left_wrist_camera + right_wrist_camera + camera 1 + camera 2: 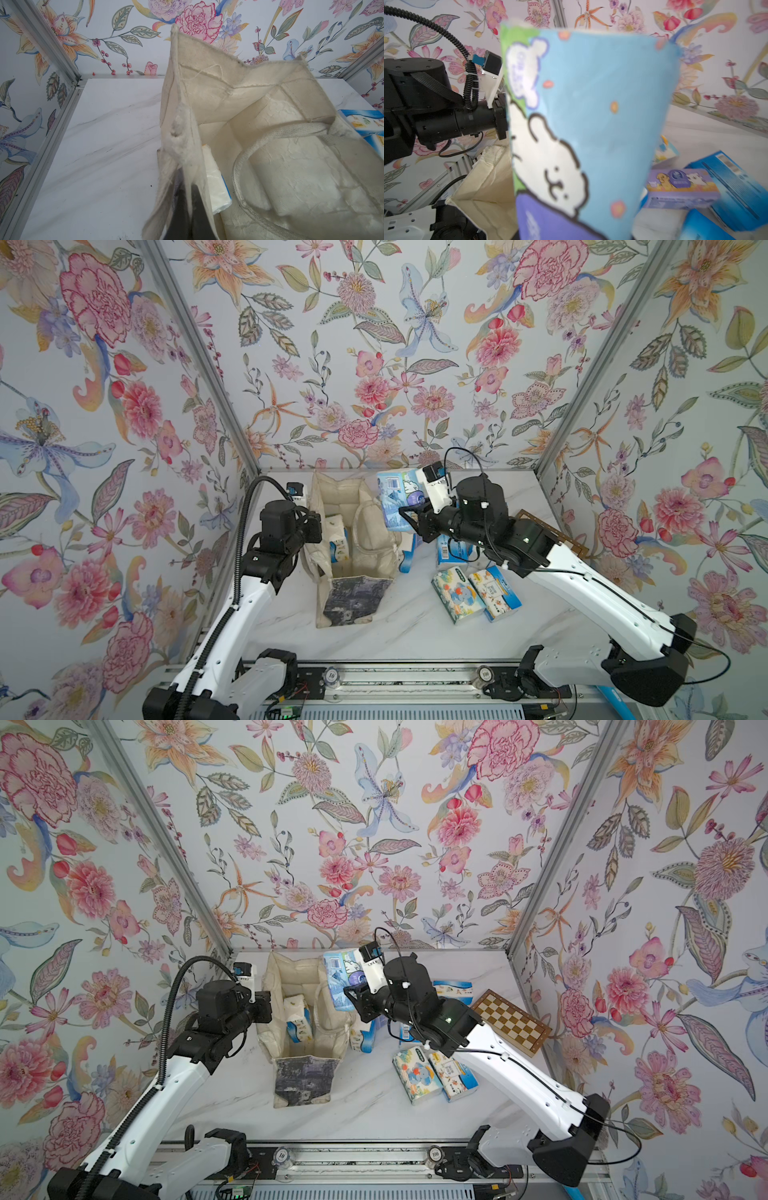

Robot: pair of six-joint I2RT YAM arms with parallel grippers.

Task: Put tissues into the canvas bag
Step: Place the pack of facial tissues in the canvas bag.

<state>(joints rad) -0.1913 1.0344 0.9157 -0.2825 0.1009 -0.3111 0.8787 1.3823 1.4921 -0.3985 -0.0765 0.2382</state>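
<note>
The cream canvas bag point(365, 531) stands open on the marble table in both top views, its dark printed panel point(305, 1081) facing the front. My left gripper point(187, 185) is shut on the bag's left wall, pinching the fabric between its black fingers. One white-and-blue tissue pack point(338, 545) stands inside the bag point(270, 93). My right gripper point(409, 516) is shut on a blue tissue pack point(395, 495) printed with a white cartoon bear, held in the air over the bag's right rim. That pack point(591, 124) fills the right wrist view and hides the jaws.
Two cartoon-printed packs point(457, 599) point(494, 593) lie front right of the bag. More blue packs point(453, 988) and a lavender pack point(681, 187) lie under and behind my right arm. A wooden chessboard point(511, 1021) lies flat near the right wall.
</note>
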